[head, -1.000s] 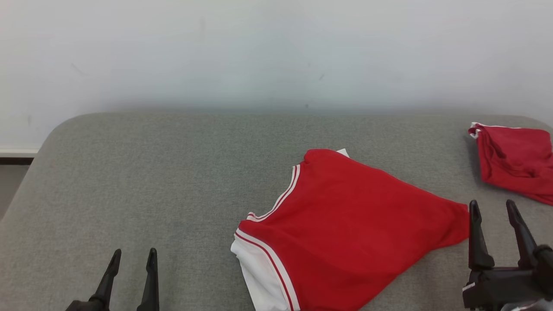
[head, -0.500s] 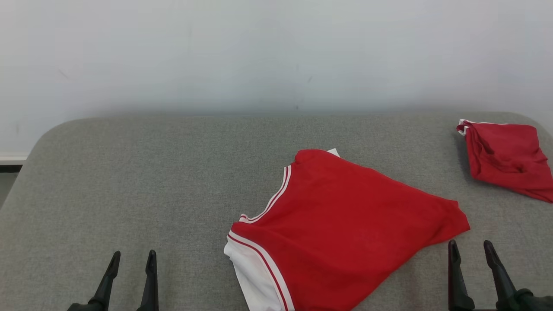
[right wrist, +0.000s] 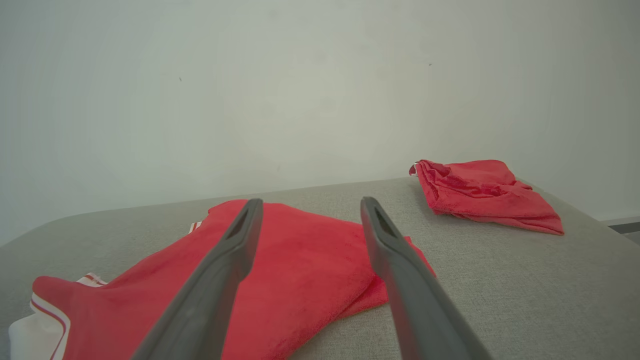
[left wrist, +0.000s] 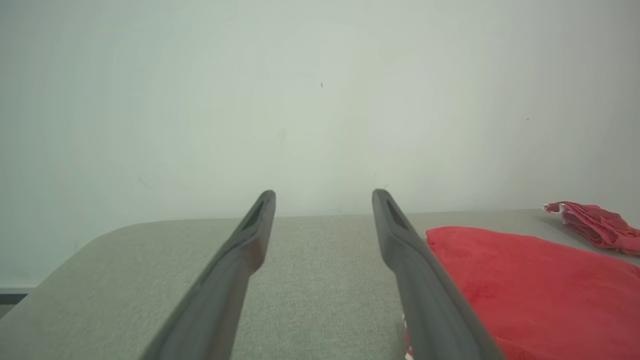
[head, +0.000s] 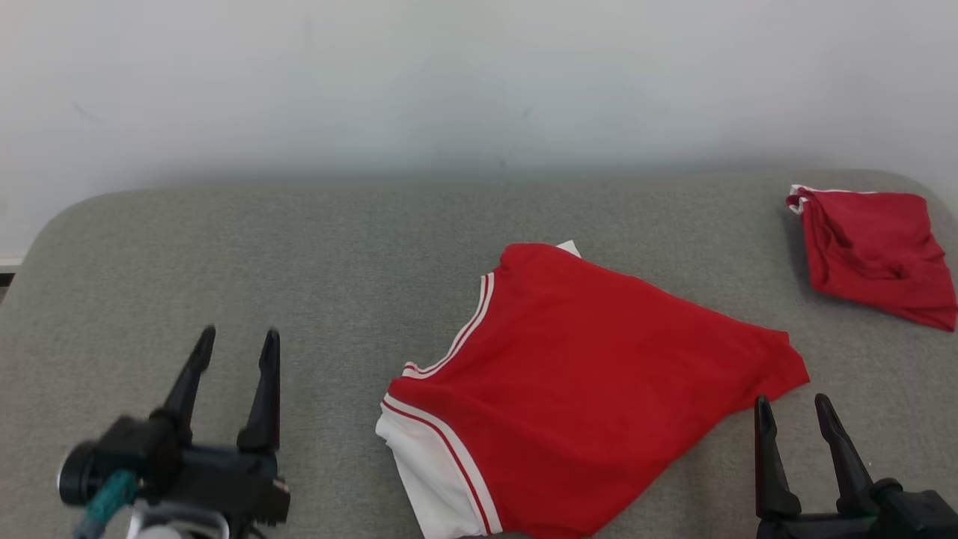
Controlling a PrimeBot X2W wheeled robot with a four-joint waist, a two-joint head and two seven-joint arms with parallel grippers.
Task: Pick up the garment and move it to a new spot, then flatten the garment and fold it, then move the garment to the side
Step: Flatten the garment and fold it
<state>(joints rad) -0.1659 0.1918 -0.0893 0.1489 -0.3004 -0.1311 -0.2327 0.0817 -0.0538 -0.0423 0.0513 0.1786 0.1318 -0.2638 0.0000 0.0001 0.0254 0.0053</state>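
Garment (head: 591, 404), red with white-striped trim at the collar and a white panel at its near-left corner, lies loosely folded and fairly flat on the grey fabric-covered desk (head: 299, 254). Its near edge reaches the bottom of the head view. To the garment's left, well apart from it, the left pincer (head: 239, 332) hovers over bare desk, its two dark fingers spread wide with nothing between them. Just off the garment's right corner stands the right pincer (head: 792, 399), fingers pointing away from the robot, likewise wide and empty. Its left fingertip is near the cloth's edge, but held above it, not touching. Farther back and to the garment's right, well apart from it, a second red cloth (head: 872, 254) sits crumpled near the desk's far right corner. Behind the garment, past the desk's far edge, rises a plain pale wall (head: 449, 90).
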